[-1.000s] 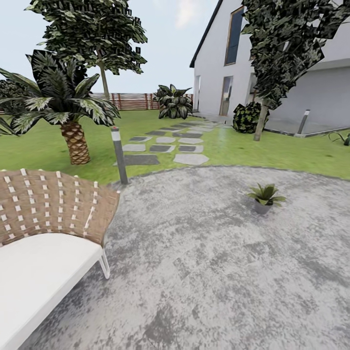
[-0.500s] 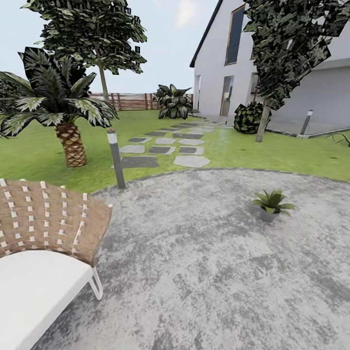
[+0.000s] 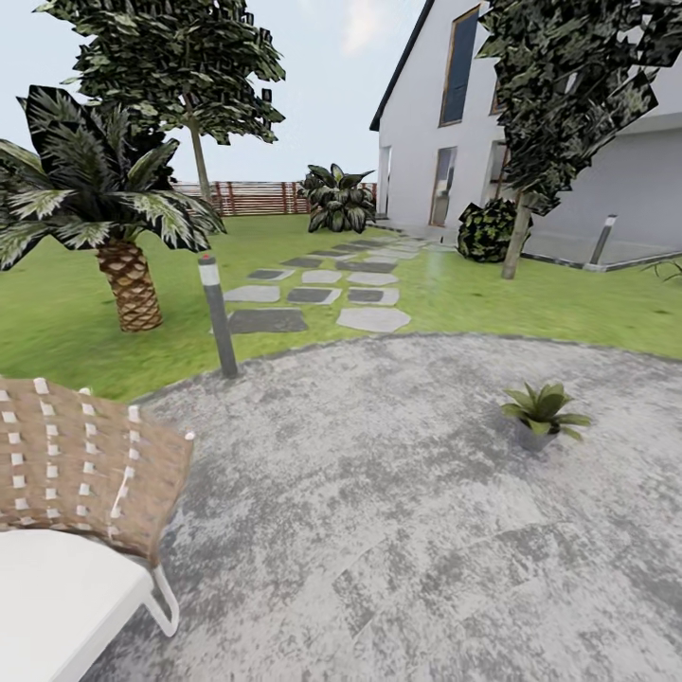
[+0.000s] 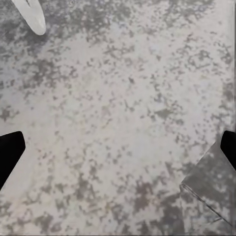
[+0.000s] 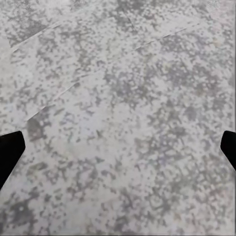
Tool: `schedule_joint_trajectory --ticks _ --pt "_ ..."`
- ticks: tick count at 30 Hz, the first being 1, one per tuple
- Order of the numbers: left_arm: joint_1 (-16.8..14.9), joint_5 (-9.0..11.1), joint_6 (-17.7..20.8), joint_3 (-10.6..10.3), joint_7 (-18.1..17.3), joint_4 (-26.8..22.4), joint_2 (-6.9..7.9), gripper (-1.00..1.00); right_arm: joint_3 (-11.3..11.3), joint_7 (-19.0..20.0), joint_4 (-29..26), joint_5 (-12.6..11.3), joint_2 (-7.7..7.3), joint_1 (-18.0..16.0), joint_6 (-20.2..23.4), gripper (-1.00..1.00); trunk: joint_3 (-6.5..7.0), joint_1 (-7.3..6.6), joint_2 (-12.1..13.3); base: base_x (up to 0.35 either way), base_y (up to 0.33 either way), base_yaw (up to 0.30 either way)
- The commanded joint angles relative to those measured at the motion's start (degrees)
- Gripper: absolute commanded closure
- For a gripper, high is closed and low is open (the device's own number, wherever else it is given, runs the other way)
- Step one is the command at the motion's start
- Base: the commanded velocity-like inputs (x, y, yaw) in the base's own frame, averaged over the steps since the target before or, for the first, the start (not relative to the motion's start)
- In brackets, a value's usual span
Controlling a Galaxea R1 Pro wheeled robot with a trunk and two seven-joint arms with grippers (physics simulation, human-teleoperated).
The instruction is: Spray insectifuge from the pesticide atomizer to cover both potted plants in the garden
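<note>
Out on the patio (image 3: 379, 530), one potted plant (image 3: 542, 412) sits off right; no spray bottle visible; both grippers look spread wide, nothing held; I'd keep scanning slowly, steering clear of the wicker chair (image 3: 85, 474).

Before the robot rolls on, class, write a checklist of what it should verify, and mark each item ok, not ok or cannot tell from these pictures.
1. A potted plant located, upright on the patio: ok.
2. Second potted plant located: not ok.
3. Atomizer located: not ok.
4. Left gripper open and holding nothing, with the fingers wide apart over paving: ok.
5. Right gripper open and holding nothing: ok.
6. Paving between robot and plant free of obstacles: ok.
7. Wicker seat close on the left, clearance: cannot tell.
</note>
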Motion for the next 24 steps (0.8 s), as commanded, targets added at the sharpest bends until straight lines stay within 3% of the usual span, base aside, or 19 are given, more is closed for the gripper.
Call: schedule_joint_trajectory --ticks 1,24 --pt "-0.02 0.38 -0.16 -0.02 -0.05 0.03 0.00 -1.00 0.01 0.03 0.03 0.06 -0.01 -0.03 -0.18 -1.00 -0.05 0.02 -0.02 0.309 -0.124 0.000" --pt "-0.02 0.43 -0.16 -0.02 -0.05 0.03 0.01 -1.00 0.01 0.05 0.09 0.06 -0.01 -0.03 -0.18 -1.00 -0.05 0.02 -0.02 0.299 -0.146 0.000"
